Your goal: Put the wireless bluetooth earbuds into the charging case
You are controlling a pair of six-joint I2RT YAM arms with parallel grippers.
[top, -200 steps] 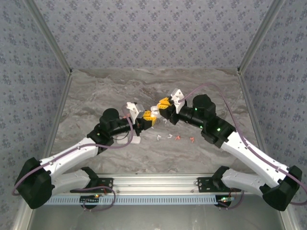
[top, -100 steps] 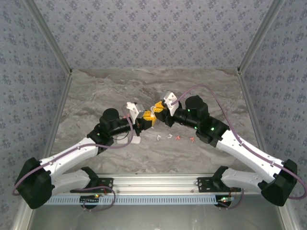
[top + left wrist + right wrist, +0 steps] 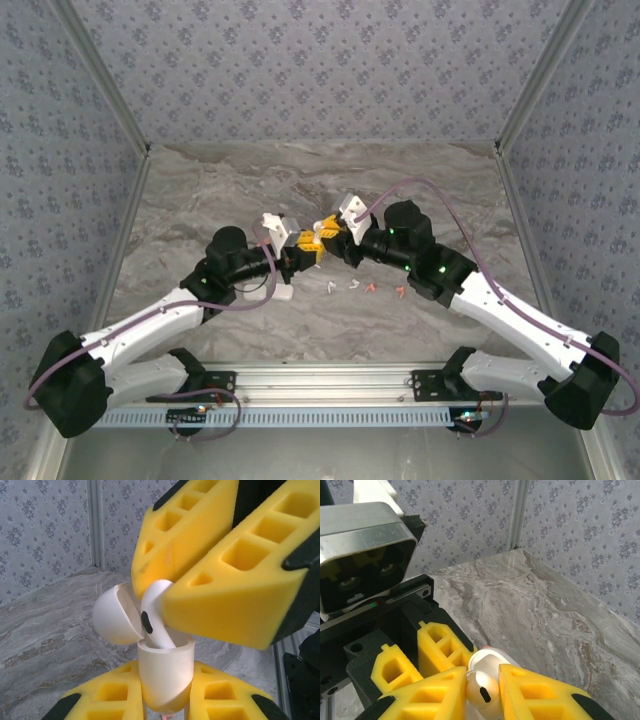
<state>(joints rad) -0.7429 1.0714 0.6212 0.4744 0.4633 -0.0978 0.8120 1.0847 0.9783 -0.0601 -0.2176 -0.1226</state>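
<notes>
1. Between the left gripper's [image 3: 165, 702] yellow fingers [image 3: 107, 700], the white charging case [image 3: 165, 667] sits clamped, its lid [image 3: 114, 620] swung open to one side
2. Directly above it, the right gripper [image 3: 161, 587] pinches a white earbud [image 3: 156, 612], whose stem dips into the case mouth
3. Nearer the arm bases than both grippers, several loose earbuds [image 3: 353, 285] lie in a row on the marble table [image 3: 200, 190], well apart from the fingers

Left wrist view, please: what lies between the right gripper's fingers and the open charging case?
A white earbud, pinched in the right gripper's fingers, tip at the charging case opening, in the left wrist view.
</notes>
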